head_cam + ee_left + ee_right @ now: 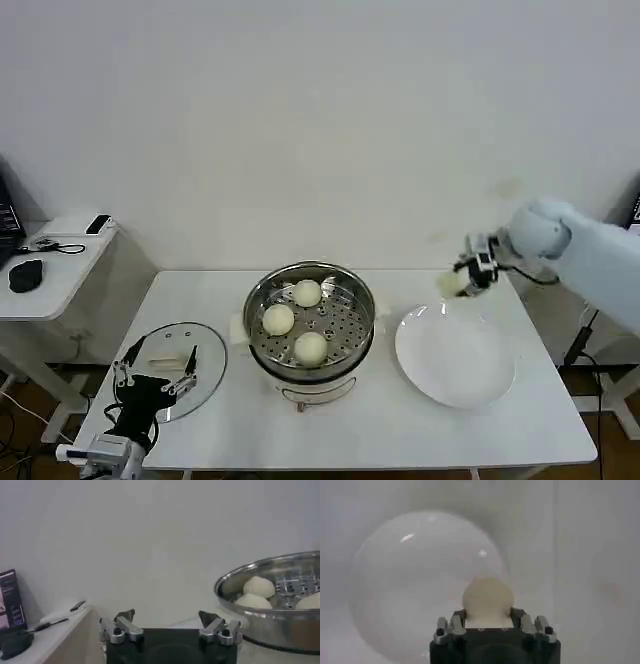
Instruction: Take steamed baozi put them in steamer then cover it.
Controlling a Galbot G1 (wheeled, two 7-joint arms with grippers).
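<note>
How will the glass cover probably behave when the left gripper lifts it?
The cover looks rigid but fragile, being clear glass. Its block handle offers a grip. Held off-centre, the wide lid may tilt. The left gripper hovers open above it.

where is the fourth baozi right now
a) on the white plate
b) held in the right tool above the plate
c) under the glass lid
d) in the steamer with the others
b: the right tool grips the fourth baozi over the white plate, while three baozi sit in the steamer.
</note>
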